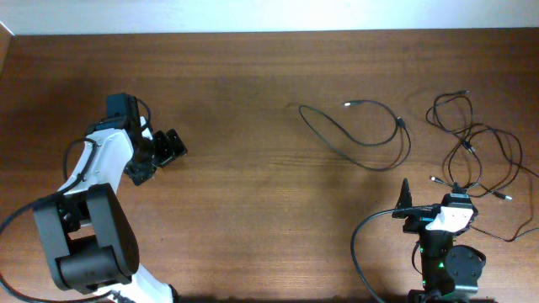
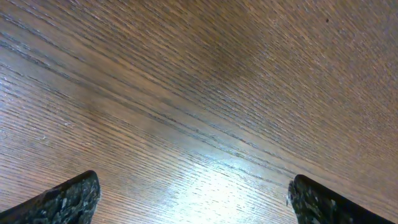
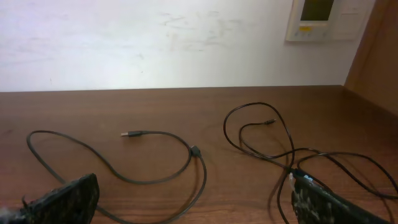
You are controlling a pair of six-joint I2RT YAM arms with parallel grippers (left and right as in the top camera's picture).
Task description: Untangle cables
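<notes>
Left hand (image 2: 199,208) seen wide, only fingertips shown above desk (image 2: 199,93). Right hand (image 3: 196,205) wide, nothing gripped. Loose cable (image 3: 194,150) laid ahead-left; tangled cables (image 3: 291,149) ahead-right, partly hidden by finger (image 3: 323,205), cut off at edge.

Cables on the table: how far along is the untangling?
Done: one cable lies apart as a loose loop near the middle. In hand: nothing; the left pincer and right pincer are open and empty. Left: the tangled bunch on the right side, cords crossing each other.
</notes>
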